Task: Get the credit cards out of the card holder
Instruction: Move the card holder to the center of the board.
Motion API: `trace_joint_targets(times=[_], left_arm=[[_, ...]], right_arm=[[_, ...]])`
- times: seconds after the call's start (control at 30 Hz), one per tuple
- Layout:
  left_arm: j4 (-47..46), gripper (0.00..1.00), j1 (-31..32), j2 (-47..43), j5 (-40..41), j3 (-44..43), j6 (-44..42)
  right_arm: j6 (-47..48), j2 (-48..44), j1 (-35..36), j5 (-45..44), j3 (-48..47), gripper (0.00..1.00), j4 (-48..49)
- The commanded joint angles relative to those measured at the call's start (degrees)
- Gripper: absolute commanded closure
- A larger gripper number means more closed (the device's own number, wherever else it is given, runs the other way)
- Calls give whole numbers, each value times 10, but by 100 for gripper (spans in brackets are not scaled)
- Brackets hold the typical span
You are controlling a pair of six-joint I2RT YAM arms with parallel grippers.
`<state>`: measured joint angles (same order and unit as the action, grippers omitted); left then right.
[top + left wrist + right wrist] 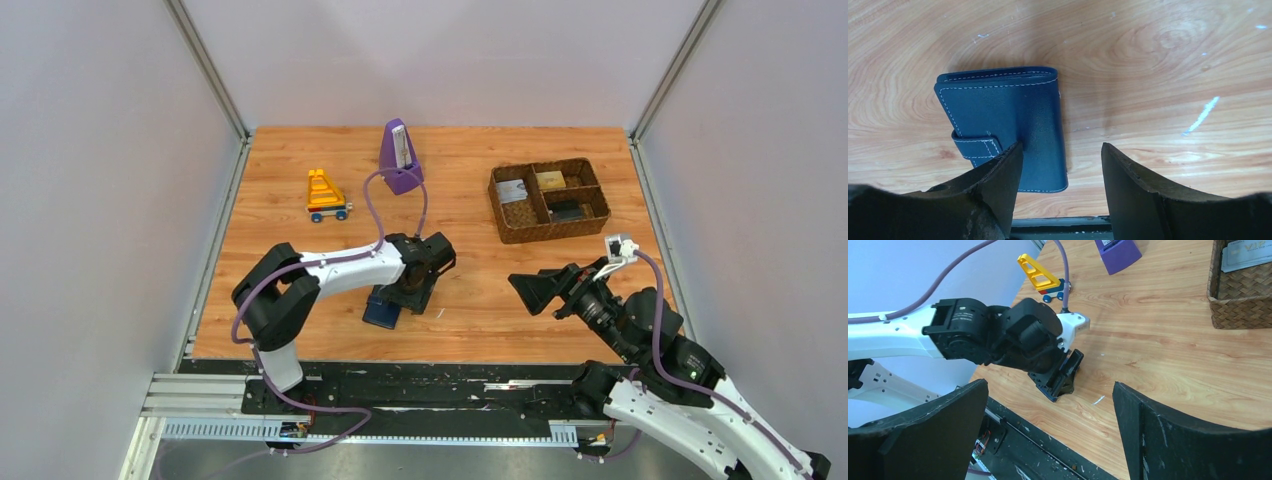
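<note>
The card holder [382, 310] lies closed and flat near the table's front edge. In the left wrist view it [1013, 115] is dark blue with white stitching and a strap tab. No credit cards show at it. My left gripper [412, 292] is open and points down just over it. In its own view [1062, 147] the left finger [998, 185] is over the holder's near right part and the right finger [1138, 190] is over bare wood. My right gripper [530, 292] is open and empty in the air to the right, facing the left gripper [1058, 375].
A brown woven basket [548, 232] stands at the back right, holding a whitish card [513, 190], a gold-tan card [550, 180] and a dark card [566, 212]. A purple stand [399, 158] and a yellow toy [325, 195] are at the back. A black rail [450, 385] runs along the front.
</note>
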<state>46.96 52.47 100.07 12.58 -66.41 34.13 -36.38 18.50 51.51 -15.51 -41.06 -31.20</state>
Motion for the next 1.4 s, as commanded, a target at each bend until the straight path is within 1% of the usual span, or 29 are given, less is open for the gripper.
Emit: trace_joint_targets(times=[0.0,0.13,0.2,0.4,0.43,0.47,0.5,0.53,0.6,0.73,0.93,1.0,1.03,1.07,1.1,1.13,1.17,1.23,1.27,1.3,1.33,1.37], left_arm=[[35,34,19,36,64,-27,6],[37,38,22,58,80,-28,7],[38,44,23,64,83,-28,7],[34,69,26,46,86,-23,12],[33,76,26,41,87,-22,12],[33,79,26,39,88,-21,13],[33,86,26,34,89,-21,14],[34,89,26,32,89,-21,16],[35,100,26,23,82,-24,19],[30,100,26,-14,43,-33,23],[-35,100,26,-117,-58,-31,33],[-33,100,26,-136,-57,-34,39],[-12,100,26,-139,-31,-39,44],[3,93,24,-143,-12,-42,47],[39,87,21,-143,28,-45,56],[67,78,10,-145,41,-45,60],[74,70,1,-146,52,-37,65],[77,61,-42,-160,45,-13,63],[69,60,-54,-174,41,-4,62],[62,58,-80,-181,29,17,60],[46,58,-93,-197,12,37,54],[38,58,-121,-204,1,47,51]], right_arm=[[-9,-18,-1,-7,-3,2,-4],[-11,-33,-1,-13,-2,2,-12],[-12,-37,-1,-16,-2,2,-14],[-17,-39,-1,-27,2,3,-16],[-19,-38,-1,-27,3,3,-16],[-20,-37,-1,-26,4,3,-16],[-20,-35,-2,-23,5,3,-15],[-20,-33,-1,-20,6,3,-15],[-21,-28,-1,-17,6,3,-14],[-23,-29,-1,-20,11,3,-13],[-27,-34,-1,-20,22,3,-7],[-25,-32,-1,-16,28,3,-2],[-27,-29,-1,-12,29,3,0],[-30,-26,-1,-7,31,3,2],[-33,-24,-1,0,32,3,5],[-35,-20,-1,6,34,3,8],[-38,-18,-1,12,37,3,13],[-44,-14,-1,20,46,3,25],[-48,-11,-1,24,53,3,33],[-55,-6,-1,30,62,4,43],[-64,3,-2,35,71,5,53],[-78,13,-1,43,78,6,63]])
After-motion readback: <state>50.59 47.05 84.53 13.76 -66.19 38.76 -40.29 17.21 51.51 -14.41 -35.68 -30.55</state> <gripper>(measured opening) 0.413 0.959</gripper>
